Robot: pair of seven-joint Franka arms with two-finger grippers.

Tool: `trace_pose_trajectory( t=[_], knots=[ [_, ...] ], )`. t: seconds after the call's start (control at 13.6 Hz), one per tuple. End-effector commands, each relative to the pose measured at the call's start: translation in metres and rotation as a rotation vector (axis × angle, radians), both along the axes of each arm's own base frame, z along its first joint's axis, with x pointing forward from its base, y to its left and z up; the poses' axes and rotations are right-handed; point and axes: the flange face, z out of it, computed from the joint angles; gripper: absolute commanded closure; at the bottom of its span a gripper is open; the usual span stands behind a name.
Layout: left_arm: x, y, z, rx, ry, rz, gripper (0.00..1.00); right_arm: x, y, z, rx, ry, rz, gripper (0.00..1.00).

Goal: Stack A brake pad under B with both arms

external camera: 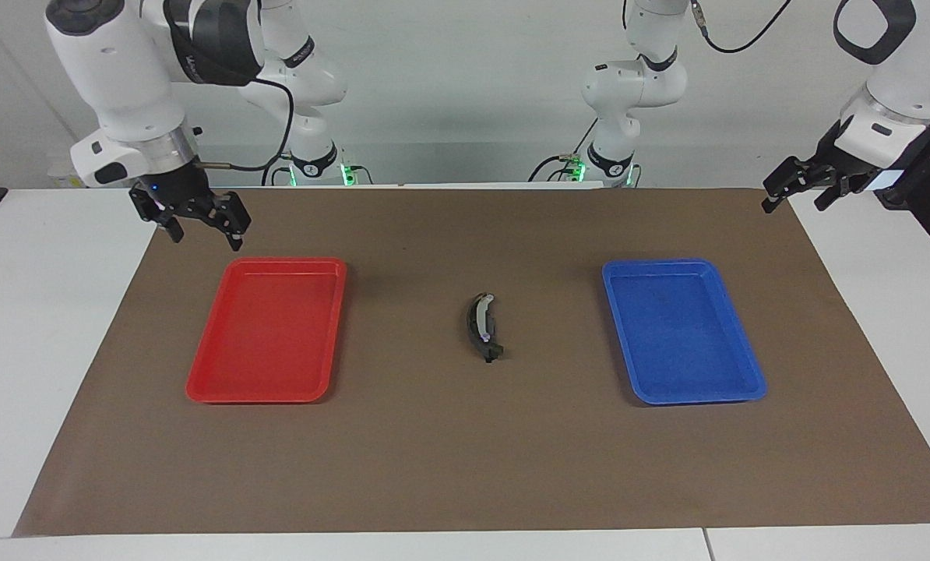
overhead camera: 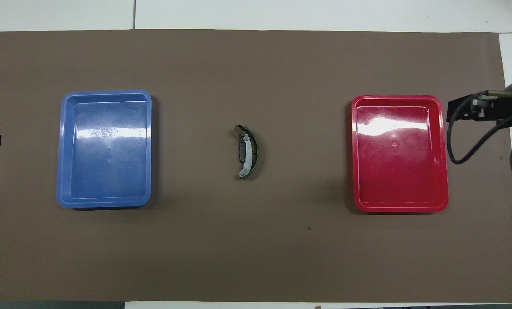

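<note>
B (external camera: pixel 484 327), the long curved crescent with a silver-white band, lies on the brown mat midway between the two trays; it also shows in the overhead view (overhead camera: pixel 249 151). A small dark-grey flat piece, apparently the A brake pad (overhead camera: pixel 240 150), shows at B's inner curve, partly under it and mostly hidden. My right gripper (external camera: pixel 202 228) hangs open and empty over the mat's edge beside the red tray's corner. My left gripper (external camera: pixel 794 196) is open and empty over the mat's corner at the left arm's end. Both are well away from B.
An empty red tray (external camera: pixel 200 386) lies toward the right arm's end and an empty blue tray (external camera: pixel 753 386) toward the left arm's end. The brown mat (external camera: pixel 465 467) covers the white table. A black cable loops by the right arm (overhead camera: pixel 457 141).
</note>
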Motion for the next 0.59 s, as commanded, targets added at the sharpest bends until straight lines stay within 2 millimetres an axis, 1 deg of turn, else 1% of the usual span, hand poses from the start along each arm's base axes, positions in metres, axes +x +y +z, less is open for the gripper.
trace_pose_trajectory(
  t=[0.0,0.51],
  knots=[
    [-0.0014,0.0018,0.0,0.013,-0.007,-0.004,0.0,-0.0115,0.009,0.0231,0.031,0.048,0.035,0.0],
    [-0.0015,0.0026,0.0,0.013,-0.007,-0.002,0.0,-0.0095,0.0094,0.0265,0.02,0.056,0.052,0.0]
  ],
)
